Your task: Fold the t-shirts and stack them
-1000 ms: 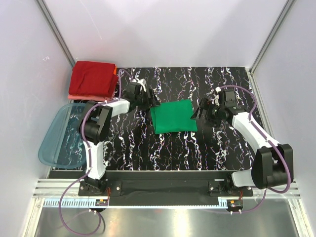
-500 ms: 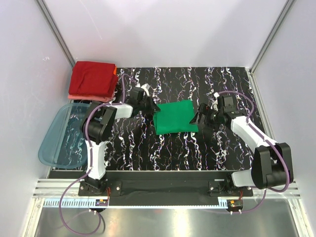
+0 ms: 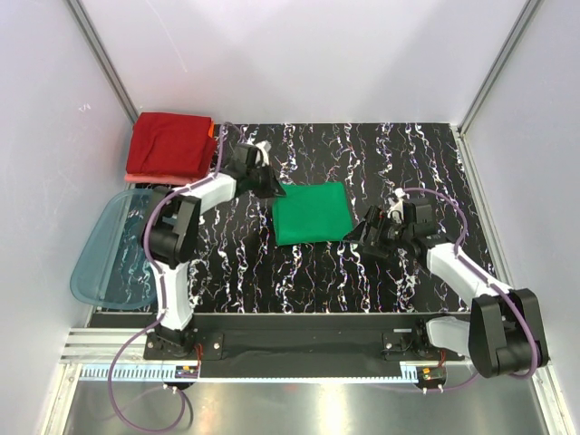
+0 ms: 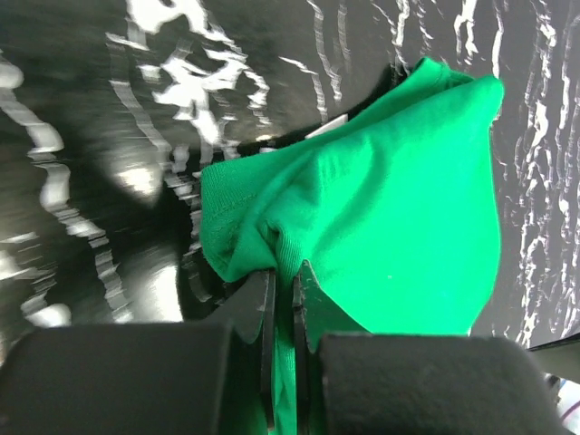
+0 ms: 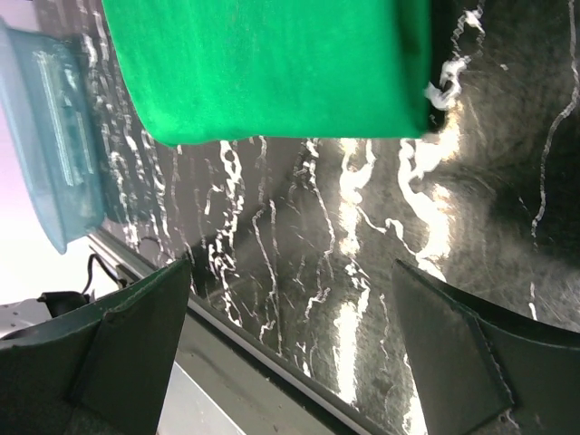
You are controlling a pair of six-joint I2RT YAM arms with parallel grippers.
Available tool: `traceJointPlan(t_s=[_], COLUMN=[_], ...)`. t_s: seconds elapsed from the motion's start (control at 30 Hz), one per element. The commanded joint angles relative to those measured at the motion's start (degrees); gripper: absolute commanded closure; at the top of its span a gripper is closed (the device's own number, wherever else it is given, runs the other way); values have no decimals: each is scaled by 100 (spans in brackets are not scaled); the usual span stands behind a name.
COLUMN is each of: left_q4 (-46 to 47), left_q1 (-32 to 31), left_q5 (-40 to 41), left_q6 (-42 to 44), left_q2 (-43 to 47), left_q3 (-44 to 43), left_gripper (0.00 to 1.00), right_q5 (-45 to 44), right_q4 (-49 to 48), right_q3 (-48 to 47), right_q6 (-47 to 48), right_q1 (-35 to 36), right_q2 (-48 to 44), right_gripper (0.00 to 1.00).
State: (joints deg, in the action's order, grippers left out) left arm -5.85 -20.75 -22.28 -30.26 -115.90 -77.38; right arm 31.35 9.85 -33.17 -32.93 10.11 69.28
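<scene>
At far left sits the blue tub (image 3: 107, 249), and behind it, in the corner, the stack of dark red shirts (image 3: 170, 145). The folded green tee (image 3: 312, 213) lies well apart from them, mid-tabletop (image 3: 399, 154). Our left claw (image 4: 283, 272) is pinching the tee's left edge. We judge a good carry needs height to clear the stack's rim, without letting the fold sag open. Our right claw (image 5: 290, 299) hangs spread and empty near the tee's right corner, blocking nothing.
</scene>
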Motion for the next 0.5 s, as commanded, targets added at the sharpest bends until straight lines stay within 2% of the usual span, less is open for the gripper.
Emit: traceJointPlan(t_s=[0.0, 0.17, 0.3, 0.47], left_q4=[-942, -1979, -2543, -3184], left_q1=[221, 414, 695, 915], left_q5=[126, 575, 698, 1278], left_q6=[547, 1232, 1750, 2516], left_q2=[497, 814, 990, 1166], left_q3=[-496, -909, -1243, -1832], left_gripper=[100, 100, 100, 100], right_q5=[213, 310, 442, 477], right_q4=[-536, -852, -1141, -1301], right_q3=[143, 477, 662, 855], right_q6=[-109, -152, -223, -214], right_q1=[44, 44, 53, 53], right_q2=[-256, -423, -459, -573], right_gripper=[2, 2, 2, 2])
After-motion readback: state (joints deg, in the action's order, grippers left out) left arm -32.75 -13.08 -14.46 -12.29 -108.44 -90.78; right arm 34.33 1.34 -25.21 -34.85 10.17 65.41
